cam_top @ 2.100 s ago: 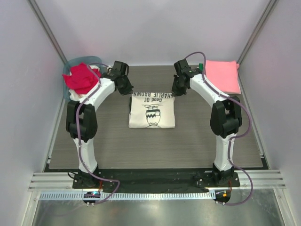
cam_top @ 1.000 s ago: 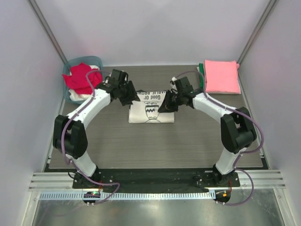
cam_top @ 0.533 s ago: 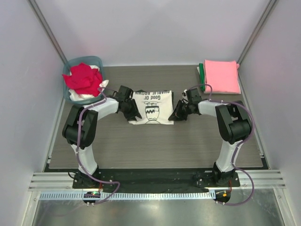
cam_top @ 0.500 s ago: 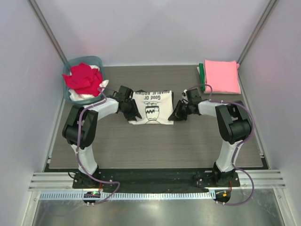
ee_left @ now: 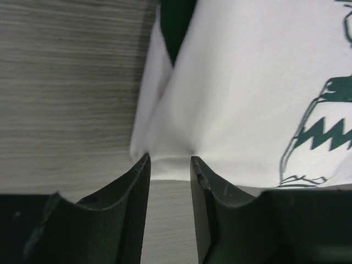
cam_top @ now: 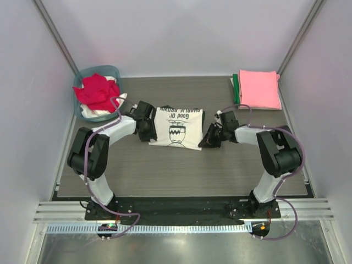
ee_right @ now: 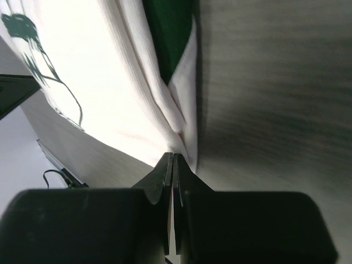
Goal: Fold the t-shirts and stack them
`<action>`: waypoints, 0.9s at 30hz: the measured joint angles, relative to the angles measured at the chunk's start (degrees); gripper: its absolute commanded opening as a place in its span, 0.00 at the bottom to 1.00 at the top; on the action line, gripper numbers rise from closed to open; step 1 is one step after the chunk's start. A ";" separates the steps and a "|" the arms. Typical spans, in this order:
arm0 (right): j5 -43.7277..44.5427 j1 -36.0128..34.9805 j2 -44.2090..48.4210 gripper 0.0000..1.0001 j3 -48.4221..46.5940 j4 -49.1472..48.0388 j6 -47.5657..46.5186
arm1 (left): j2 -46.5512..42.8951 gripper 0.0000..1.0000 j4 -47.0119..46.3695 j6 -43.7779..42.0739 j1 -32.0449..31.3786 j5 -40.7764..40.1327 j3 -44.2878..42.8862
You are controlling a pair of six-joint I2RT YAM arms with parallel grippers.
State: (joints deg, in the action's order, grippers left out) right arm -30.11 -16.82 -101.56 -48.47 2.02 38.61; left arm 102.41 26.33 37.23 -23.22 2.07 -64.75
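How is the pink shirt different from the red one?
The pink t-shirt is folded flat into a neat rectangle, while the red t-shirt is a crumpled heap. The pink t-shirt lies on the table at the far right, and the red t-shirt sits in the teal basket at the far left. Both are soft cloth at the table's far end.
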 measured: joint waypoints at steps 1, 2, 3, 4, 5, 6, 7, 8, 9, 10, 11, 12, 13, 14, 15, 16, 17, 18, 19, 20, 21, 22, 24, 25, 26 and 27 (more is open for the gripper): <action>0.50 -0.07 1.03 0.07 0.52 1.14 -0.13 | -0.98 0.40 1.40 -0.66 0.02 -1.22 0.09; 1.33 -0.07 2.36 0.13 1.03 2.89 -0.31 | -1.88 0.41 2.78 -1.55 0.00 -2.60 0.09; 2.19 -0.07 3.91 0.20 1.44 4.76 -0.55 | -2.86 0.41 4.20 -2.10 0.07 -3.89 0.07; 3.28 -0.07 5.81 0.35 1.57 7.65 -1.05 | -4.09 0.42 5.99 -3.04 0.11 -5.44 -0.02; 4.00 -0.07 7.74 0.67 1.57 10.08 -1.29 | -5.51 0.43 7.82 -3.67 0.15 -6.97 -0.24; 4.59 -0.07 9.60 0.80 1.57 11.67 -1.55 | -6.88 0.43 9.68 -4.55 0.24 -8.31 -0.79; 5.03 -0.04 11.89 0.91 1.40 13.53 -2.23 | -8.22 0.44 11.15 -5.07 0.31 -9.40 -1.40; 5.77 -0.02 14.23 0.99 1.03 15.50 -2.73 | -9.77 0.44 12.48 -5.84 0.37 -10.56 -2.14; 6.40 -0.02 16.39 1.00 0.35 17.22 -3.21 | -11.67 0.45 13.97 -6.54 0.37 -11.76 -2.99; 7.10 -0.02 18.45 1.00 -0.74 18.80 -3.87 | -13.38 0.45 15.02 -7.13 0.39 -12.57 -3.61; 7.63 0.00 19.74 1.00 -2.08 20.00 -4.33 | -15.47 0.46 16.02 -7.76 0.42 -13.33 -4.13; 8.09 0.04 20.55 1.00 -3.65 20.63 -4.70 | -17.68 0.46 16.92 -8.11 0.44 -13.90 -4.37; 8.46 0.07 20.70 1.00 -5.35 21.09 -5.11 | -20.44 0.47 18.03 -8.59 0.44 -14.47 -4.44; 8.76 0.13 20.35 1.00 -7.17 21.22 -5.57 | -22.91 0.47 19.02 -8.96 0.44 -14.75 -4.42; 9.05 0.22 19.52 1.00 -9.05 21.35 -5.99 | -25.05 0.48 19.58 -9.09 0.44 -15.02 -4.09; 9.11 0.42 18.45 1.00 -10.73 21.70 -6.38 | -27.76 0.47 20.28 -9.16 0.44 -15.30 -3.48; 9.22 0.70 16.46 1.00 -12.96 21.92 -6.84 | -29.99 0.47 20.74 -9.01 0.44 -15.58 -2.69; 9.38 0.96 14.71 1.00 -14.73 21.99 -7.10 | -32.48 0.48 21.27 -8.85 0.42 -15.65 -1.62; 9.64 1.33 12.41 1.00 -16.76 22.03 -7.41 | -34.99 0.48 21.99 -8.68 0.44 -15.58 -0.31; 9.92 1.79 9.81 1.00 -18.88 22.14 -7.74 | -37.46 0.48 22.95 -8.20 0.44 -15.52 1.05; 10.14 2.21 7.67 1.00 -20.50 22.16 -8.07 | -39.21 0.48 23.56 -7.82 0.44 -15.43 2.05; 10.27 2.69 5.05 1.00 -22.58 22.47 -8.46 | -41.09 0.48 24.00 -7.63 0.44 -15.37 3.37; 10.34 3.48 -0.22 0.98 -26.69 22.45 -9.05 | -45.00 0.48 25.11 -7.34 0.42 -15.39 5.86; 10.29 3.80 -2.27 0.97 -28.48 22.56 -9.33 | -46.86 0.48 25.33 -7.23 0.42 -15.47 7.08; 10.10 4.07 -4.72 0.95 -30.51 22.69 -9.70 | -48.96 0.48 25.53 -7.10 0.42 -15.74 8.35; 9.92 4.35 -7.34 0.95 -32.61 22.47 -10.05 | -50.71 0.48 25.68 -6.62 0.44 -15.98 9.38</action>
State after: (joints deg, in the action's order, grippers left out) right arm -20.18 -12.47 -108.90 -81.08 24.49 28.56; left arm 51.70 52.01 30.61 -22.79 -13.91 -55.37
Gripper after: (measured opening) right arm 0.962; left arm 0.477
